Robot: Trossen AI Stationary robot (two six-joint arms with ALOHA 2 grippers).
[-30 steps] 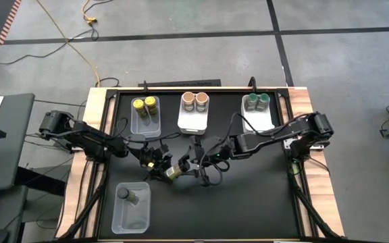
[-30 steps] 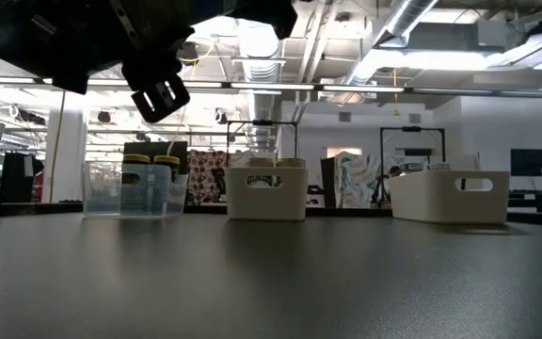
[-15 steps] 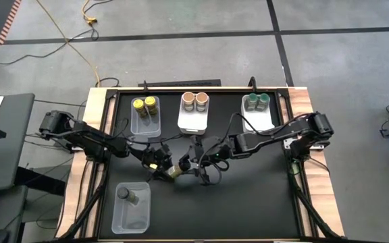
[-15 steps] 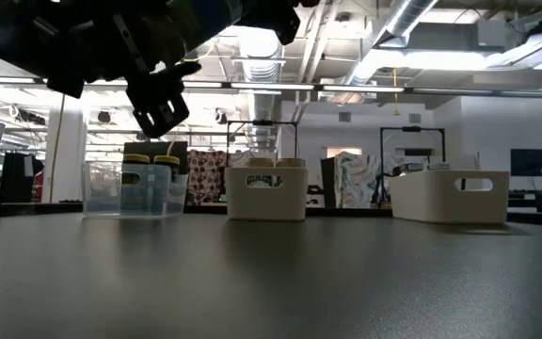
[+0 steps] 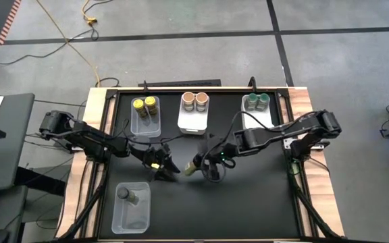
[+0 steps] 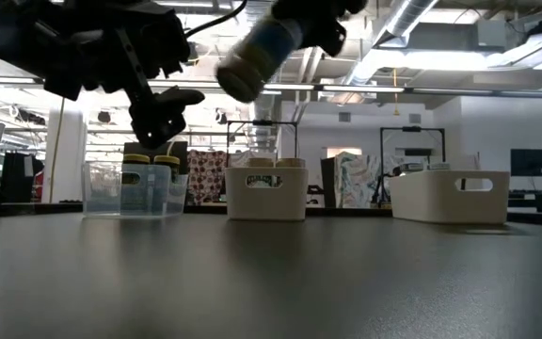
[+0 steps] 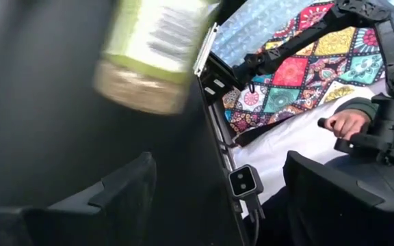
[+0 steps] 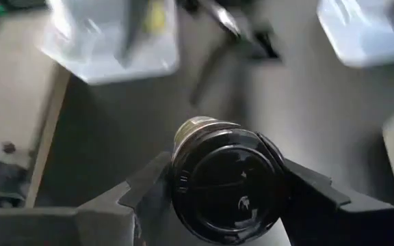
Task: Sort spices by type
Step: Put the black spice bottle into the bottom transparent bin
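A spice jar (image 5: 190, 167) with a dark grey cap and a green label hangs in the air over the table's middle, in my right gripper (image 5: 201, 164). The right wrist view looks onto the jar's cap (image 8: 228, 183). In the low view the jar (image 6: 257, 45) is tilted, base toward the left arm. My left gripper (image 5: 166, 170) stands open just left of the jar, touching nothing. In the left wrist view, the jar's base (image 7: 141, 87) is beyond the spread fingers of my left gripper (image 7: 217, 179). My right gripper holds the jar at its cap end (image 8: 183, 171), pinched between the two fingers (image 8: 148, 188), one on each side. The fingers come from the table's right, along the jar. The jar is lifted clear, tilted with its base (image 6: 236, 77) pointing left and down.
Along the far edge stand a clear bin (image 5: 146, 123) with yellow-topped jars, a white bin (image 5: 194, 121) with tan-topped jars and a white bin (image 5: 258, 120) with green-topped jars. A clear bin (image 5: 131, 214) at the near left holds one dark-topped jar. A person's hand (image 7: 347, 124) shows beyond the table.
Both grippers were on the jar a second ago. My left gripper has opened and let go, staying about where it was. My right gripper has carried the jar toward the right, so that the jar now shows in the low view.
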